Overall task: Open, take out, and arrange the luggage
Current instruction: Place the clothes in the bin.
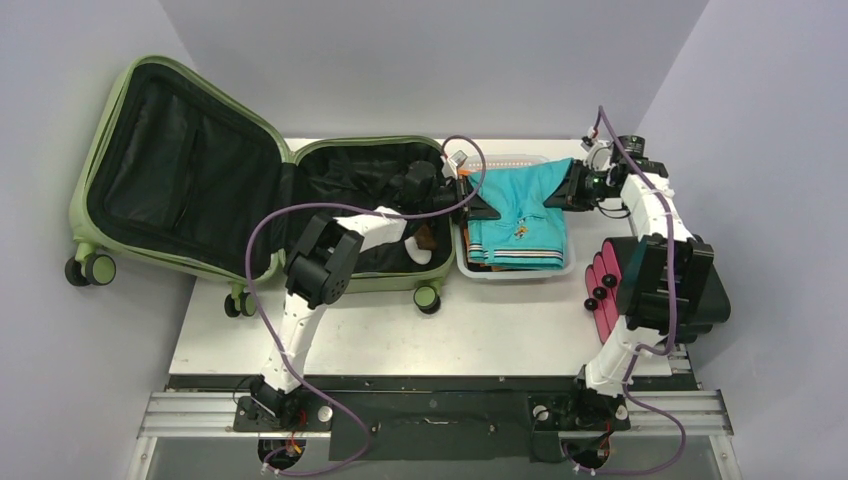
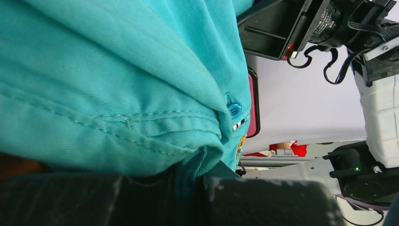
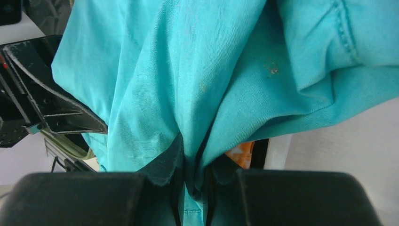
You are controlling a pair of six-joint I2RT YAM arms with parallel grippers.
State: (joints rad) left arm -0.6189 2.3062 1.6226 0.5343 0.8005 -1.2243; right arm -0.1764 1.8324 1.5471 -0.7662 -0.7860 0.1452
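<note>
Teal shirt [image 1: 517,195] lies folded in the basket between my grippers. My left gripper [image 1: 478,200] is clamped on one edge and my right gripper [image 1: 566,190] on the other, above the basket [image 1: 515,272]. The open luggage [image 1: 190,170] lies to my left, nearer my left arm.

Nothing can be read for certain; the fine white marks on the black unit of my right arm are lettering, too small.
</note>
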